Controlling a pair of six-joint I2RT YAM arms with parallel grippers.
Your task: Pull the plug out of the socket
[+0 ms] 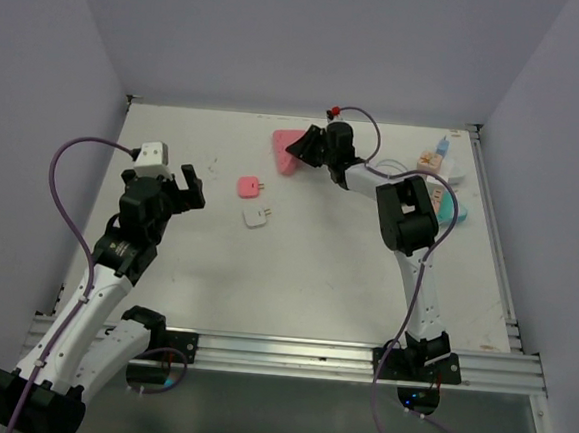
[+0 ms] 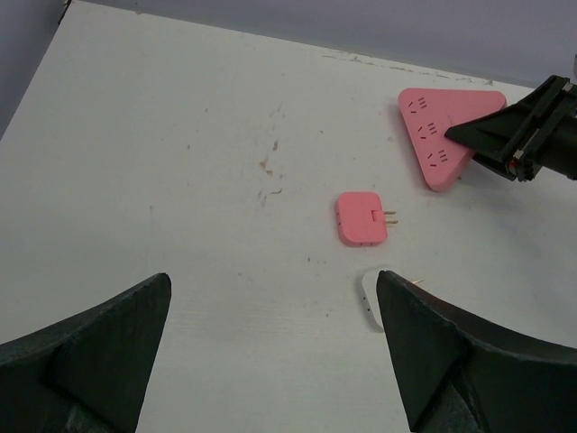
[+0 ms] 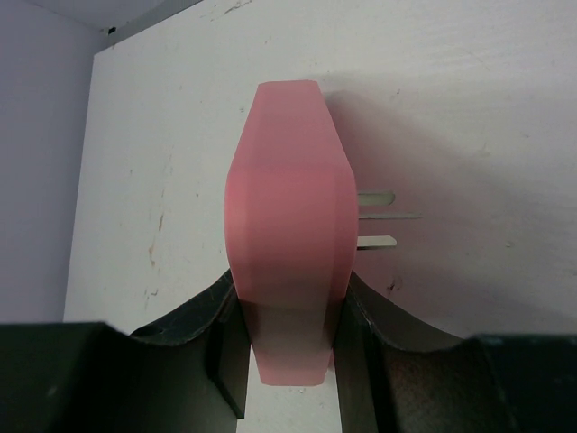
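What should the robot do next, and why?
Probably open the right gripper and let the pink socket go: the pink plug and white plug already lie loose on the table, apart from it.

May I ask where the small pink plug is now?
In the top view the small pink plug lies flat near mid-table, just beyond the white plug and left of the pink socket.

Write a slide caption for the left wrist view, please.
Open left gripper frames small square pink plug lying loose on white table; right gripper clamps pink triangular socket block.
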